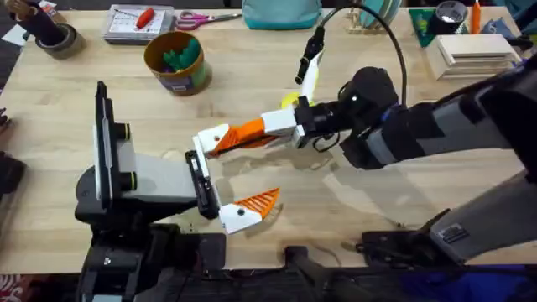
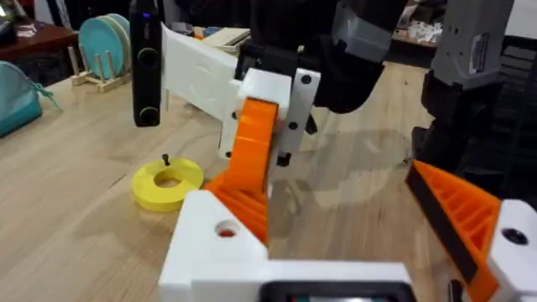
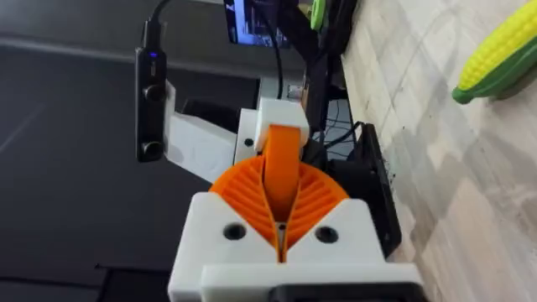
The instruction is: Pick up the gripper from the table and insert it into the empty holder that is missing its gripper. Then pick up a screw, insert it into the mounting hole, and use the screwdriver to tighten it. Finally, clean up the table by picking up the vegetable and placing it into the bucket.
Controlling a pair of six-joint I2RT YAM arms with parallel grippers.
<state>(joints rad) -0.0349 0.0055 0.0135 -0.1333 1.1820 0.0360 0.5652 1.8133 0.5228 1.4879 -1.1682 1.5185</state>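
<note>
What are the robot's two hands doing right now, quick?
Left gripper: open, holding nothing.
Right gripper: closed on the orange fingertip.

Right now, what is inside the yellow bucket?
Inside the bucket, green items show above the rim. What lies beneath them, and the bucket's floor, cannot be seen because they cover it.

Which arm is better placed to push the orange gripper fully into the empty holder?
Right. The right gripper is shut on the gripper, whose end already meets the empty holder. That holder is one finger of the open left gripper, so the left arm can only present it.
</note>
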